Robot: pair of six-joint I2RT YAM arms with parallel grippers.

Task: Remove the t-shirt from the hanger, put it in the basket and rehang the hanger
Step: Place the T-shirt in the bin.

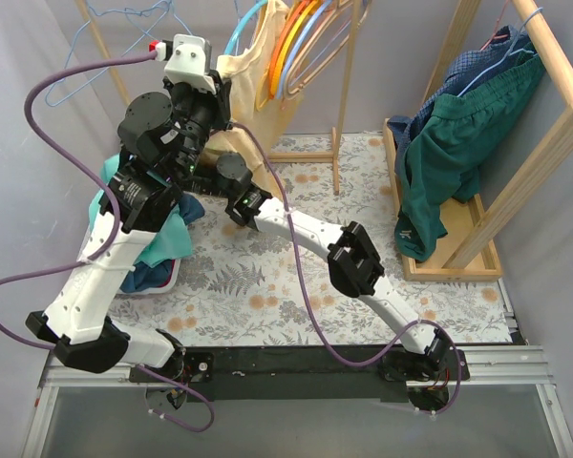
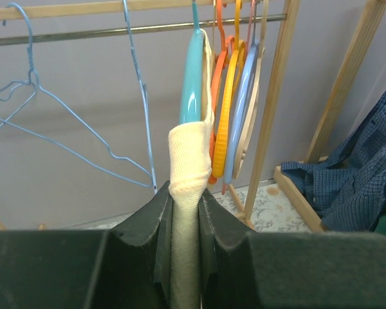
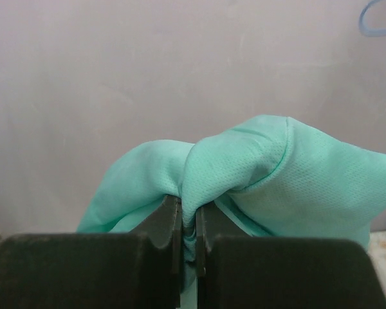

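Reaching up from the near-left corner of the table (image 1: 296, 286) with the left arm (image 1: 105, 258), elbow folded high, wrist aimed at the rail (image 2: 83, 30) along the far edge. Clamping a bunched fold of the cream shirt (image 2: 188, 161) in the left gripper (image 2: 185, 199), jaws nearly closed with cloth filling the gap. Shirt draped on the turquoise hanger (image 2: 192, 77), hooked on the rail toward the far-left corner.

Stretching the right arm (image 1: 363, 267) low from the near-right corner across toward the left edge, wrist tucked in beside the left arm. Pinching mint cloth (image 3: 276, 174) in the right gripper (image 3: 188, 212), jaws almost touching.

Crowded just right of the shirt by plastic hangers (image 2: 228, 109), then a post (image 2: 276, 96). Some open rail to the left before the wire hangers (image 2: 64, 129). Well apart at the right edge, a rack (image 1: 554, 105) of dark clothes.
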